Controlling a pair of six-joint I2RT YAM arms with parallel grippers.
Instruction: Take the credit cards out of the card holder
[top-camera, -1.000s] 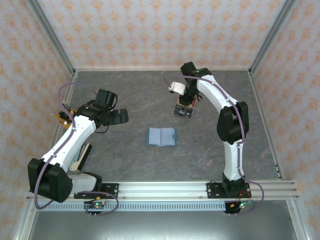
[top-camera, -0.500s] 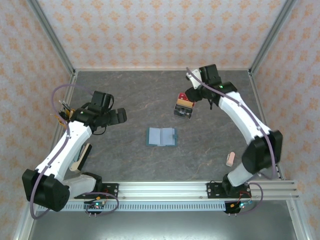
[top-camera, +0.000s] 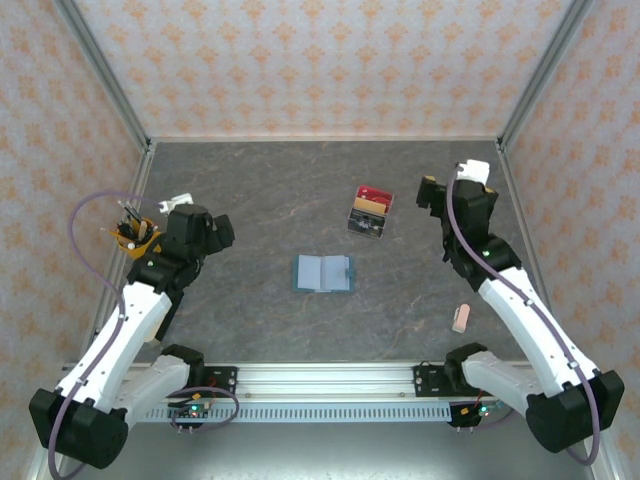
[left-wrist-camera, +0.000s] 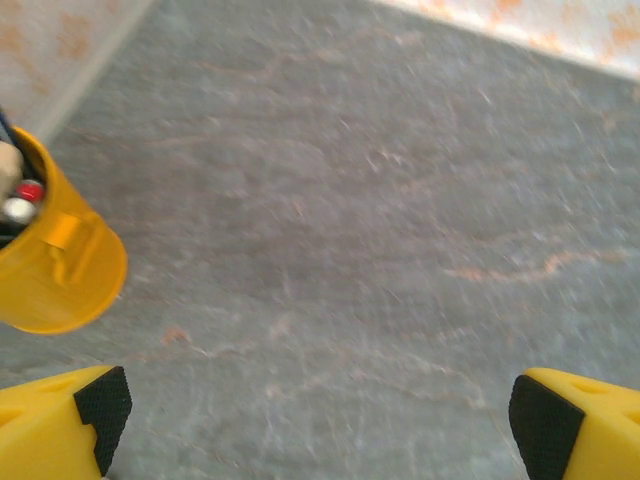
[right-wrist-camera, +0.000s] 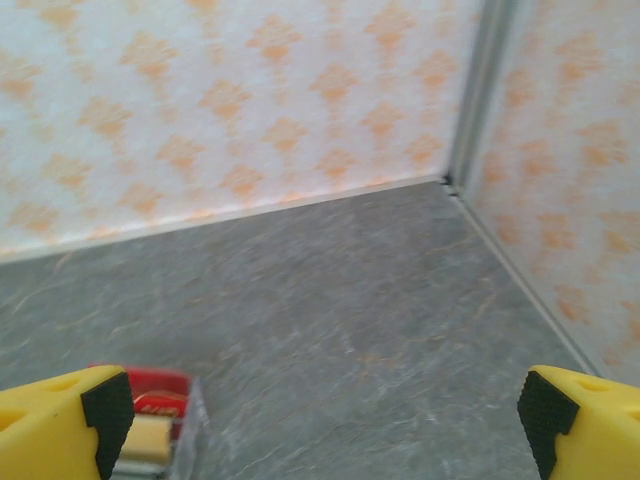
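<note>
Card holder (top-camera: 324, 273) lies open and flat at the centre of the counter (top-camera: 260, 190) in the top view, two light blue inner faces up, apart from both arms. Credit cards (top-camera: 369, 211) sit up and right of it, stacked in a clear box (top-camera: 352, 222): red one at the top end, tan next, dark at the bottom end. My left end effector (top-camera: 218, 232) is at mid-left of the top view, just right of a yellow cup (top-camera: 135, 238) with pens in it. In the left wrist view (left-wrist-camera: 320, 430) the jaws are spread wide with nothing between them, black pads (left-wrist-camera: 100, 405) in the bottom corners, bare counter under them, cup (left-wrist-camera: 50, 255) at the left edge. My right end effector (top-camera: 432, 195) is at upper right, right of the box and not touching it. In the right wrist view (right-wrist-camera: 325, 425) the jaws are also spread wide and empty, and the red card (right-wrist-camera: 155, 395) and box edge (right-wrist-camera: 190, 440) show at lower left. Pink block (top-camera: 460, 318) lies at lower right of the top view, beside my right arm.
</note>
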